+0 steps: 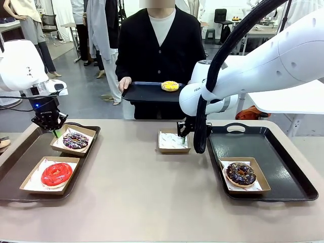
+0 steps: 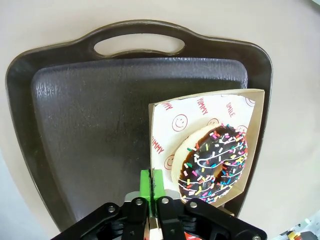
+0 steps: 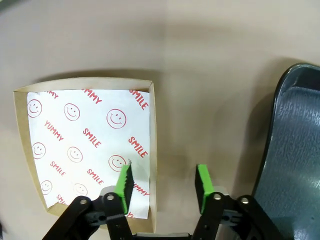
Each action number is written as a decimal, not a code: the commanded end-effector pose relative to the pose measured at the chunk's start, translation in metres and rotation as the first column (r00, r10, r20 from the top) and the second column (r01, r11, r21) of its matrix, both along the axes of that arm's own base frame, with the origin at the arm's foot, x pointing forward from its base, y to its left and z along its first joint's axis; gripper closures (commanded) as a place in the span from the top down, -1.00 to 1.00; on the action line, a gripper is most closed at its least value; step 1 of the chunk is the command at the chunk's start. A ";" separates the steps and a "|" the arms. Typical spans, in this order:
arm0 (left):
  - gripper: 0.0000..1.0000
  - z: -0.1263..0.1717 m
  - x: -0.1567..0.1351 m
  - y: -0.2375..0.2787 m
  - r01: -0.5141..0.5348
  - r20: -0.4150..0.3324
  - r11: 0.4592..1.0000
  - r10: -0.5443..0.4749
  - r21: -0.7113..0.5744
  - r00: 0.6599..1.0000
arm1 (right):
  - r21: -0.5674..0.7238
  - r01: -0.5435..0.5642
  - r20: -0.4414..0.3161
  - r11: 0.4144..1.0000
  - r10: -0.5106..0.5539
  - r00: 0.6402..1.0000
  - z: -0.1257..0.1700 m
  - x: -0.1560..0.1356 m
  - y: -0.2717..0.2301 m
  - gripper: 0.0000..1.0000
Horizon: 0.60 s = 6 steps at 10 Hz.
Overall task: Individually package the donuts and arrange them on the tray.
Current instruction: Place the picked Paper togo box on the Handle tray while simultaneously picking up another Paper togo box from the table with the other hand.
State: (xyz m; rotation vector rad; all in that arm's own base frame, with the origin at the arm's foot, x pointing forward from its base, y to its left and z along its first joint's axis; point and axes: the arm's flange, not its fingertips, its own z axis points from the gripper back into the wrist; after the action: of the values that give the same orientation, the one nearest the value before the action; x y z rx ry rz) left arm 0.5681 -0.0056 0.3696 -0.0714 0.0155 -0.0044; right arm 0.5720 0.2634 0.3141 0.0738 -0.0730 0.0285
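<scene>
Red donut [image 1: 56, 173] sits in its box on left tray [image 1: 20, 152], purple one [image 1: 75, 140] boxed behind it. Left gripper [image 2: 151, 184] pinches that box's edge [image 2: 151, 150]. Chocolate donut [image 1: 240, 173] boxed on right tray [image 1: 283, 162]. Right gripper [image 3: 162, 182] spread over empty box [image 3: 90, 150] rim. Person holds tray [image 1: 144, 93] with yellow donut [image 1: 170, 86].

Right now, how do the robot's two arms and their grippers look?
Both arms are white with rounded, smooth shells. The right arm carries a thick black cable, and grey letters mark its wrist. The left gripper and right gripper are black with bright green pads. A small blue light glows on the left wrist.
</scene>
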 end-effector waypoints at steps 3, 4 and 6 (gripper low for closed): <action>1.00 0.004 0.004 -0.003 -0.009 -0.005 0.999 0.009 0.037 1.000 | -0.024 0.013 0.025 1.000 -0.013 1.000 -0.005 0.001 0.003 -0.96; 1.00 0.004 0.004 -0.002 -0.011 -0.007 0.999 0.011 0.036 1.000 | -0.025 0.014 0.024 1.000 -0.013 1.000 -0.005 0.001 0.002 -1.00; 0.69 0.004 0.005 -0.002 -0.011 -0.011 0.999 0.011 0.037 1.000 | -0.026 0.015 0.018 1.000 -0.015 1.000 -0.005 0.001 0.002 -1.00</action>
State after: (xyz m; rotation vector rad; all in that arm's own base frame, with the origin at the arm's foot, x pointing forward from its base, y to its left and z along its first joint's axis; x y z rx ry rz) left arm 0.5697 -0.0055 0.3710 -0.0625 0.0121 -0.0107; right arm 0.5718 0.2638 0.3141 0.0738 -0.0730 0.0291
